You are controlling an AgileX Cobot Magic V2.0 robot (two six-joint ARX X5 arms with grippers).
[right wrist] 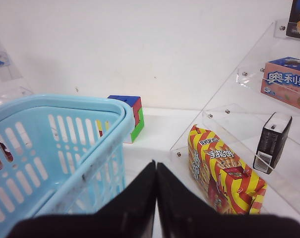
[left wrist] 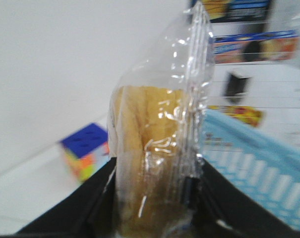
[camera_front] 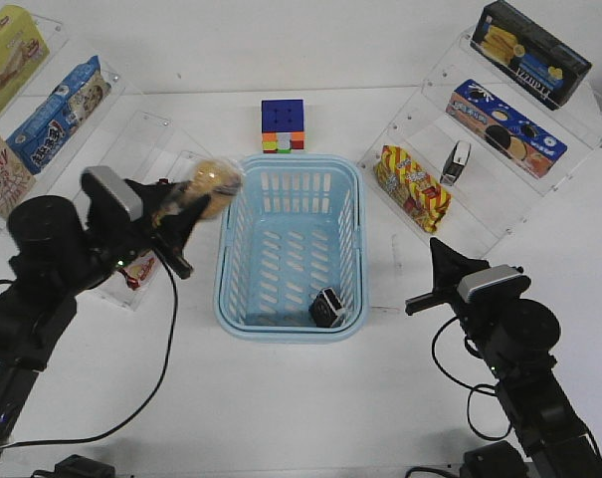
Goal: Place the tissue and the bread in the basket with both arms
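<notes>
My left gripper (camera_front: 186,214) is shut on the bread (camera_front: 214,185), a golden-brown bun in clear wrap, and holds it in the air just left of the far left corner of the light blue basket (camera_front: 352,209). In the left wrist view the bread (left wrist: 150,148) stands between the black fingers (left wrist: 83,206). One tissue pack (camera_front: 327,306) lies inside the basket at its near right corner. A look-alike pack (camera_front: 458,161) stands on the right shelf, also in the right wrist view (right wrist: 271,141). My right gripper (camera_front: 434,249) is shut and empty, right of the basket (right wrist: 60,148).
A colour cube (camera_front: 283,125) sits behind the basket. Clear acrylic shelves stand on both sides: a red-yellow striped packet (camera_front: 412,187) and cookie boxes (camera_front: 503,126) on the right, snack boxes (camera_front: 57,112) on the left.
</notes>
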